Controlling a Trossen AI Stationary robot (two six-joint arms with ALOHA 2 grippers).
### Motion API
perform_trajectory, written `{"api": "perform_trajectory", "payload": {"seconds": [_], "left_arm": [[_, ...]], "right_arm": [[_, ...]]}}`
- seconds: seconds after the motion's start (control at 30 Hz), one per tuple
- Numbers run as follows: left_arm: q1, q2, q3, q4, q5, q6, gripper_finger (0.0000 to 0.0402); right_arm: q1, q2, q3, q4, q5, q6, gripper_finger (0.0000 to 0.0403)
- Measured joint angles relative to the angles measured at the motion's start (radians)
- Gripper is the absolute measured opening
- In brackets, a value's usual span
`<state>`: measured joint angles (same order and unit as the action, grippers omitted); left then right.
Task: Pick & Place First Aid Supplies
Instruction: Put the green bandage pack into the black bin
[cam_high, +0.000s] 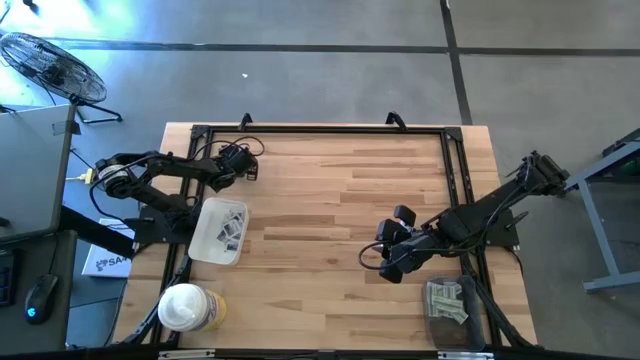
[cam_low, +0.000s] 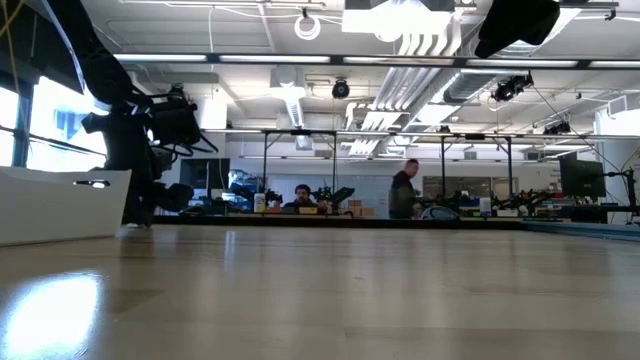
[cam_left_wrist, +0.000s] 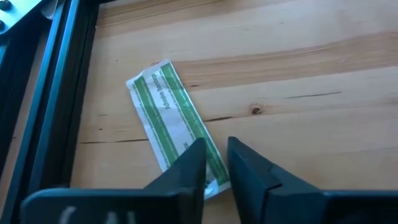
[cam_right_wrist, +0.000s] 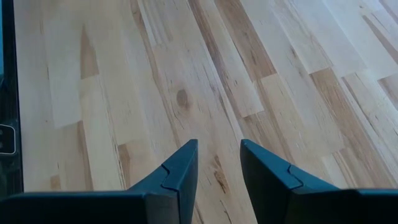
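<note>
Strip packet, flat white paper with green printed bands, lies on the pale wood table near the black frame rail. One end of it sits between the left gripper tips, whose dark tapered fingers stand a narrow gap apart, not clamped. Right gripper hovers over bare planks, fingers apart, holding nothing.
</note>
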<state>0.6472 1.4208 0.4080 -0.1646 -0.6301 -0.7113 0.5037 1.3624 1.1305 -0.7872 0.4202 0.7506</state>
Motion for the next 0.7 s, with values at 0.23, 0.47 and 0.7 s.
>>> {"api": "perform_trajectory", "payload": {"seconds": [0.23,0.47,0.7], "left_arm": [[0.0,0.0,-0.001,-0.014,-0.011,0.0,0.0012],[0.0,0.0,-0.002,-0.019,-0.032,0.009,0.0001],[-0.08,-0.048,-0.007,-0.036,-0.035,0.027,0.0001]], "right_arm": [[0.0,0.0,0.0,0.0,0.0,0.0,0.0114],[0.0,0.0,0.0,0.0,0.0,0.0,0.0114],[0.0,0.0,0.0,0.0,0.017,0.0,0.0114]]}}
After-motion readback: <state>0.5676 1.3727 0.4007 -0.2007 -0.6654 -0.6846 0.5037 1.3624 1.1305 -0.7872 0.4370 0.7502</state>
